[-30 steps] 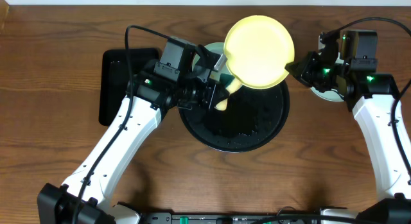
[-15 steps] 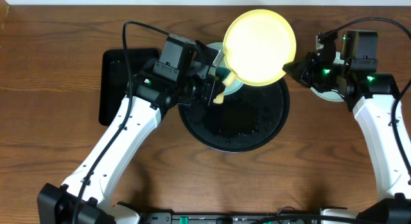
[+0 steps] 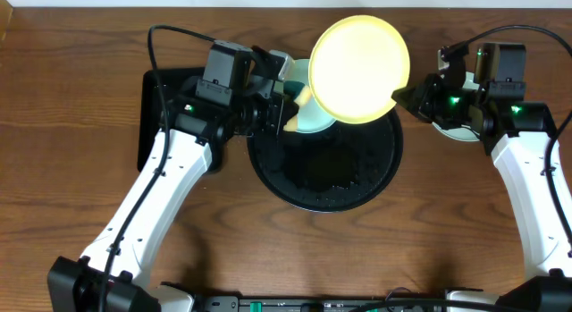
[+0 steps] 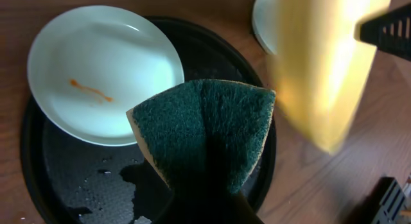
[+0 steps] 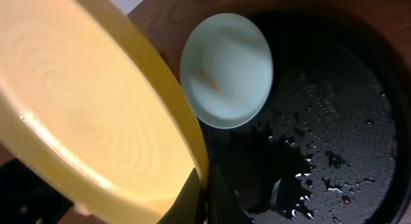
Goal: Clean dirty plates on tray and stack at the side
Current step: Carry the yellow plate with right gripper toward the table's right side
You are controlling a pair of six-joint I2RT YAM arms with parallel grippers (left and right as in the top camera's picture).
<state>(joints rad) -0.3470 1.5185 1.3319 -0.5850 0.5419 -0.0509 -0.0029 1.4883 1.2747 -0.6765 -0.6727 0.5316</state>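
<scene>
Left pincer (image 3: pixel 284 113) clamped on sponge (image 4: pixel 202 128), pulled back left off yellow plate (image 3: pixel 357 69); right pincer (image 3: pixel 399 96) still gripping its rim; blue plate (image 4: pixel 106 73) more exposed.

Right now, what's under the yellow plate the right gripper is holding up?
From overhead, the yellow plate covers the far rim of the black tray and part of a pale blue plate. Wrist views show that plate lying on the tray with an orange smear.

A robotics lab bench, from where I stand: a left arm (image 3: pixel 147 200) and a right arm (image 3: pixel 529 191) in white casing, black cables (image 3: pixel 151 46) looping off them, green status lights (image 3: pixel 454 99) glowing, both reaching over a plain wood-grain tabletop (image 3: pixel 63 214).
</scene>
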